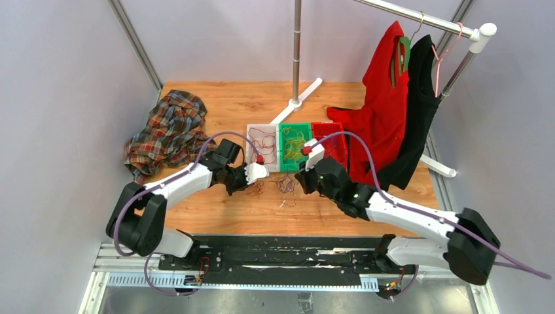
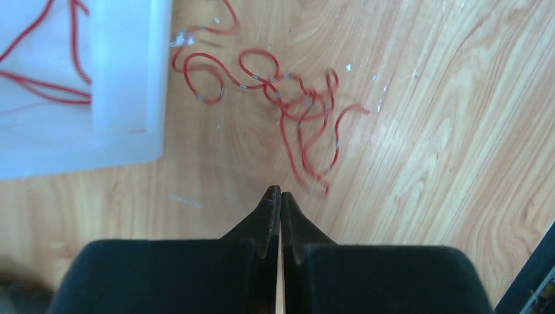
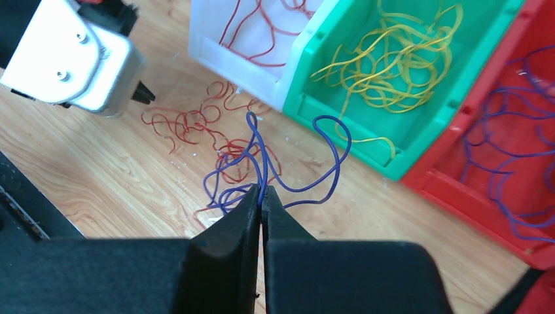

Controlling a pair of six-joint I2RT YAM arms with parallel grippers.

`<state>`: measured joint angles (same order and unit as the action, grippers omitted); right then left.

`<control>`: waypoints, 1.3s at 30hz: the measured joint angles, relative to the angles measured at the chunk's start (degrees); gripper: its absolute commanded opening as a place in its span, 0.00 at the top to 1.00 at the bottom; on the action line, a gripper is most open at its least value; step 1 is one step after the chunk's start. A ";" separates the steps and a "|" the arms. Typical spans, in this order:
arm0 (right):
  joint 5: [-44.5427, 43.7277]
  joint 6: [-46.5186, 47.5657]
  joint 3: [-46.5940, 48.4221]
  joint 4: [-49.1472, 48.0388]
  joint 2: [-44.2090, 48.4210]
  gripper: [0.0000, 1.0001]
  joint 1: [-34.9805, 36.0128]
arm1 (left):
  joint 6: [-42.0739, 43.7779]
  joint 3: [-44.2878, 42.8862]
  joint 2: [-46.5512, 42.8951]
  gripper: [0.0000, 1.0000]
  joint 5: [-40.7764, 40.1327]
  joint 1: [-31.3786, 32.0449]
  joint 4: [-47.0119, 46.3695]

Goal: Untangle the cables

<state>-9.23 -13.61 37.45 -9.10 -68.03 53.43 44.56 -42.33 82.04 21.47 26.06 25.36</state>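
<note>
Pinching a purple cable (image 3: 349, 140) running toward twelve o'clock, the right gripper (image 3: 262, 196) is gripping shut; the left gripper (image 2: 280, 196) is sitting closed, seemingly empty, red cables (image 2: 294, 111) lying at one o'clock.

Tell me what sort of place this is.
Most likely a robot lab test cell: plain grey wall panels on metal framing, two arms bolted to a rail at the table edge, and staged props, sorting bins and a garment rack.

Bright, even light leaves only soft shadows on the pale wooden tabletop (image 1: 229, 98). The left wrist view shows the thin red wire strands (image 2: 306, 101) slightly blurred.
</note>
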 measured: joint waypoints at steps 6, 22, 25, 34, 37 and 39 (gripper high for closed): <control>-0.50 1.66 -0.81 3.32 11.32 0.99 -3.28 | 6.27 0.02 -6.80 0.99 -3.32 -3.02 5.03; 7.32 5.66 2.32 8.46 22.99 0.99 -6.97 | 5.35 -25.31 -10.75 0.23 9.60 -8.68 25.81; 11.98 5.29 3.13 6.82 19.39 0.99 -6.97 | -0.68 -32.68 -10.54 0.20 17.57 -8.02 27.61; 24.55 4.24 8.87 2.84 6.64 0.99 -6.78 | -6.60 -39.32 -6.14 0.29 25.27 0.02 29.31; 27.10 4.17 10.56 1.53 4.50 0.99 -6.01 | -6.91 -39.32 -4.04 0.34 25.16 2.25 29.77; 28.41 4.17 11.21 0.76 3.50 0.99 -5.35 | -7.19 -39.34 -3.15 0.39 24.85 2.89 29.75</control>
<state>19.18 -9.43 48.66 -8.34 -64.53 48.07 37.36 -81.67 78.89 46.33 28.95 55.11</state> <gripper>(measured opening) 0.013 0.677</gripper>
